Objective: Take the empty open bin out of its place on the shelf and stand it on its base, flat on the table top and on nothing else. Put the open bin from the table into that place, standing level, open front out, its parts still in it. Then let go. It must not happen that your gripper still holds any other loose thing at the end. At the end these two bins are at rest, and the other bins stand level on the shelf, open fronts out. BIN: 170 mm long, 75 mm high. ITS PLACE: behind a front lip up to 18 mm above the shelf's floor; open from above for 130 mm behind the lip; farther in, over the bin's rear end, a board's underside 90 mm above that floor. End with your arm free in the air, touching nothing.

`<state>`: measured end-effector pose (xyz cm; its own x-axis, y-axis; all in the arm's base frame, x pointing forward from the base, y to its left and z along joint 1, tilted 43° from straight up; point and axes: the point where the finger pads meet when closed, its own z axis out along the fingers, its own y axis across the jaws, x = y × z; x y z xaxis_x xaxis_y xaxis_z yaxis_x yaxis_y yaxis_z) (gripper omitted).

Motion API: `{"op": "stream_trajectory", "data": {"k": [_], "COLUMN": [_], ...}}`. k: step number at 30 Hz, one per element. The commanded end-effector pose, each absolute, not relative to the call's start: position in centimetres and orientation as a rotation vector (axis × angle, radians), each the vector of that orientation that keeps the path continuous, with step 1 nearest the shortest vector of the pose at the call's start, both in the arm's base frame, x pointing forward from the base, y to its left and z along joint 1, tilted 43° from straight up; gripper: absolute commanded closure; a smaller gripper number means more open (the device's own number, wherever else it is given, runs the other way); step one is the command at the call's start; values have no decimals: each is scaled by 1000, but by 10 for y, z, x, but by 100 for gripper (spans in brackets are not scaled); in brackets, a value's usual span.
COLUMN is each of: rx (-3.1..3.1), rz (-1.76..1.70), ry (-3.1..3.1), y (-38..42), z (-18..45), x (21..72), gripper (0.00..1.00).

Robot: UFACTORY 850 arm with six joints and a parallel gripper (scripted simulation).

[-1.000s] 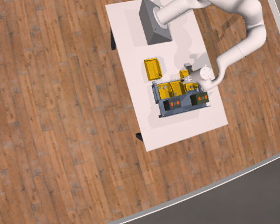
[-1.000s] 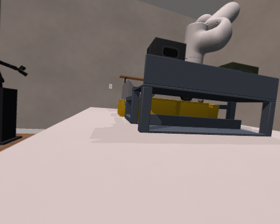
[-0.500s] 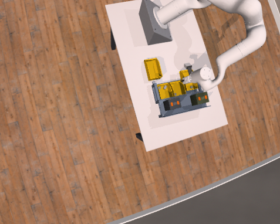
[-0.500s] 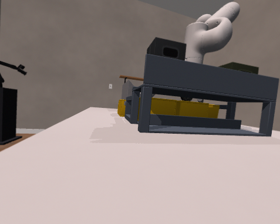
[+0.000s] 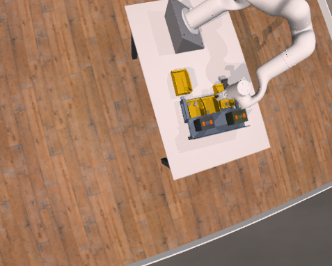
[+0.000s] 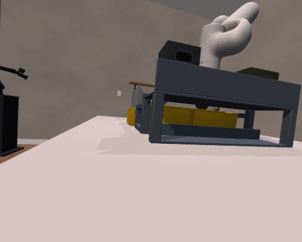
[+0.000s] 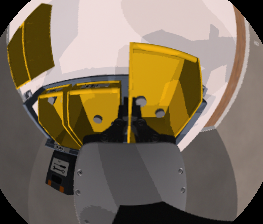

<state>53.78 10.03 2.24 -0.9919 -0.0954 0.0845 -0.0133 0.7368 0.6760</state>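
Note:
A yellow open bin (image 5: 181,82) stands on the white table in front of the shelf and looks empty; it also shows in the wrist view (image 7: 29,43). The grey shelf (image 5: 215,118) holds two yellow bins (image 5: 202,106) side by side. A third yellow bin (image 5: 223,95) sits at the shelf's right place, its front end sticking out over the table. In the wrist view this bin (image 7: 162,92) is tilted, with small light grey spots inside. My gripper (image 7: 129,103) is shut on this bin's thin wall; the gripper also shows in the top view (image 5: 223,91).
A black box (image 5: 204,122) and a dark green box (image 5: 236,117) stand on the shelf's top board. The arm's grey base (image 5: 184,28) is at the table's far end. From the exterior view the shelf (image 6: 224,111) hides the gripper.

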Motion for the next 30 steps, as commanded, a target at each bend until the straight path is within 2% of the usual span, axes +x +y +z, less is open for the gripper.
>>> {"op": "stream_trajectory", "data": {"k": [1, 30], "rx": [87, 83], "rz": [-1098, -1100], "ry": [-2824, -2832], "y": [100, 101], "z": [23, 22], "x": [541, 552], "gripper": [100, 100]}}
